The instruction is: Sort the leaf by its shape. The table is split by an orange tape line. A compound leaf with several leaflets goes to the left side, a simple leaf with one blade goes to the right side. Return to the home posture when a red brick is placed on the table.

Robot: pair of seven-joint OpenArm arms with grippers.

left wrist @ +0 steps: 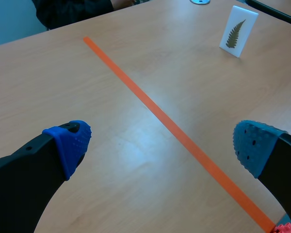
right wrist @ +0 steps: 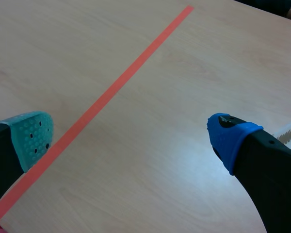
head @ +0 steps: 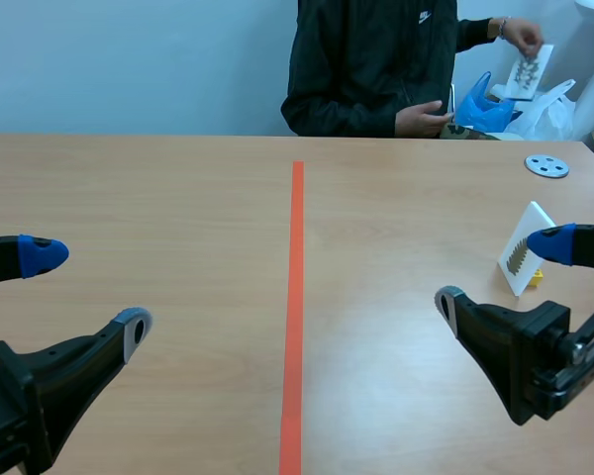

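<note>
The left gripper [left wrist: 161, 144] and right gripper [right wrist: 131, 138] both stand wide open, holding nothing. The fern leaf card [head: 526, 247] stands upright just beside the right gripper's blue fingertip, outside its jaws.

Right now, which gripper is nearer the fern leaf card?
Right. The right gripper is just beside the fern leaf card; the left gripper is across the orange tape line, well away from it.

Smooth pale wood-grain table [head: 129, 198] with soft sheen; matt orange tape [head: 296, 297]; stiff, smooth white card [left wrist: 238, 30]; grey metal-looking disc [head: 546, 165]; soft dimpled rubbery pads [left wrist: 70, 145] on matt black plastic fingers [left wrist: 19, 184].
</note>
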